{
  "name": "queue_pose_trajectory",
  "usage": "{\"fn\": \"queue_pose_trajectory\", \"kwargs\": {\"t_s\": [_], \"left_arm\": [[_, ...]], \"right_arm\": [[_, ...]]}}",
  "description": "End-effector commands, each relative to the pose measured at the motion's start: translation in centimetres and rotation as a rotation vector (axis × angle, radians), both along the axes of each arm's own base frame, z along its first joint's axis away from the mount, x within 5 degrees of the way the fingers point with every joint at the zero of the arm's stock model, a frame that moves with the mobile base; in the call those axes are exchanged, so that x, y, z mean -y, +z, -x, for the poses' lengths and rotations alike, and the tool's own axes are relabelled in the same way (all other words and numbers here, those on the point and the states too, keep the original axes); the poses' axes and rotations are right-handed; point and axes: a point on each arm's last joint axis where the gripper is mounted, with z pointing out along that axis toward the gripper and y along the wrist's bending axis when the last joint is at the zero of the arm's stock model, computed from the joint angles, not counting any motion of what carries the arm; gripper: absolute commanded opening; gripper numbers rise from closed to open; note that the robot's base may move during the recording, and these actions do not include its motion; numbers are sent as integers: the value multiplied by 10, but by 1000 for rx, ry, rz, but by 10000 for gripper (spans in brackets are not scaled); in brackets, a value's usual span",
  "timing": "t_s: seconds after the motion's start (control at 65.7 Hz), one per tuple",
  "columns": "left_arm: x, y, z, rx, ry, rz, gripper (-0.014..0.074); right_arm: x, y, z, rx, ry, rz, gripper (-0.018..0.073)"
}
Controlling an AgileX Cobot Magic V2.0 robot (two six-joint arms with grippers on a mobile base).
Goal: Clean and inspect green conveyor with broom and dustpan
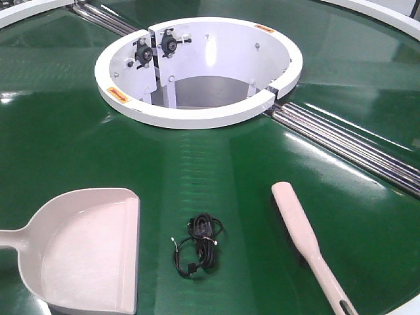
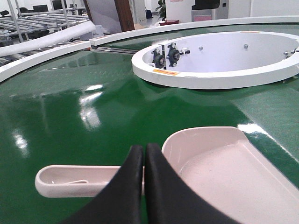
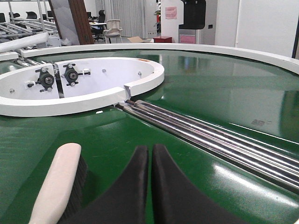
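Dustpan [image 1: 85,249] near left and broom [image 1: 302,230] near right flank a black cable [image 1: 197,246] on the green conveyor [image 1: 230,164], apparently staged for sweeping; left gripper [image 2: 144,150] and right gripper [image 3: 150,151] are pinched together, empty.

A black cable [image 1: 197,244] clutters the green conveyor [image 1: 223,164] between dustpan [image 1: 85,256] and broom [image 1: 303,231].
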Motion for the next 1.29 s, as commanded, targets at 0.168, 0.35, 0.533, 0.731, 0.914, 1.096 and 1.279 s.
{"fn": "queue_pose_trajectory", "kwargs": {"t_s": [0.168, 0.35, 0.533, 0.731, 0.914, 1.096, 1.279], "left_arm": [[0, 0, 0, 64, 2, 18, -22], [0, 0, 0, 64, 2, 18, -22], [0, 0, 0, 64, 2, 18, -22], [0, 0, 0, 64, 2, 18, -22], [0, 4, 0, 106, 2, 13, -22], [0, 16, 1, 246, 2, 24, -22], [-2, 44, 9, 532, -10, 193, -22]], "right_arm": [[1, 2, 0, 66, -8, 13, -6], [1, 2, 0, 66, -8, 13, -6], [1, 2, 0, 66, -8, 13, -6], [1, 2, 0, 66, -8, 13, -6], [1, 3, 0, 68, -8, 11, -6], [1, 10, 1, 150, -13, -1, -6], [3, 40, 9, 480, -30, -2, -6]]}}
